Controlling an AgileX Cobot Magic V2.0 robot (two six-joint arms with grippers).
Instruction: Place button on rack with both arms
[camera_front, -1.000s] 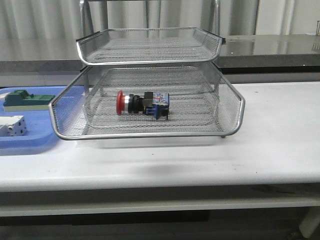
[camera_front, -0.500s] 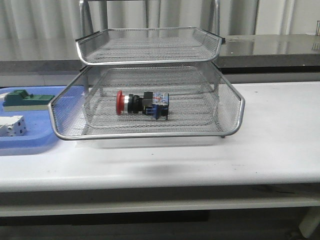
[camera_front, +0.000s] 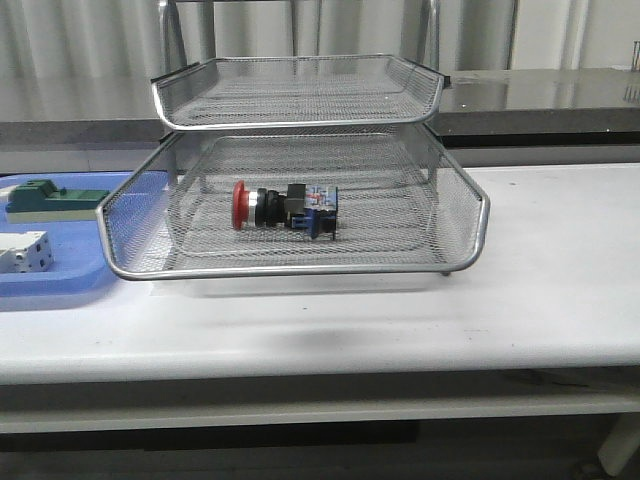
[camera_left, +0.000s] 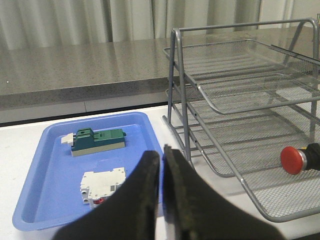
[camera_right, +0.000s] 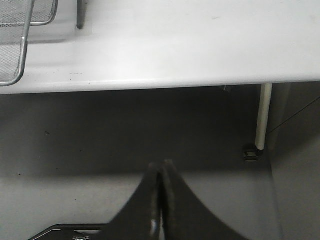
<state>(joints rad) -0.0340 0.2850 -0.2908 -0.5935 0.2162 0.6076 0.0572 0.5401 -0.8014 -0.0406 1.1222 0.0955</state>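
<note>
button: just one, lying on its side on the mesh floor of the pulled-out tray, red cap pointing to the robot's left, blue end to the right. From the left wrist camera only the red cap and a sliver of black body make it in, the rest is cut off at the frame edge.
rack: one, silver wire mesh. Front camera gets two trays, the upper one pushed back and the lower one slid out toward the camera; the frame top is cropped. Left wrist view shows two tiers stacked on the frame.
left pincer: fingers pressed together with barely a slit between them, nothing held. It hangs over the near edge of the blue tray, apart from the rack.
right pincer: also closed up, empty, hanging off the front of the desk over the floor. Pretty dark down there, so fingertip detail is hard to make out.
blue tray: one, left of the rack, cut off by the front view's edge.
parts in tray: two, a green block and a white boxy part.
desk: white, one leg visible from the right wrist.
</note>
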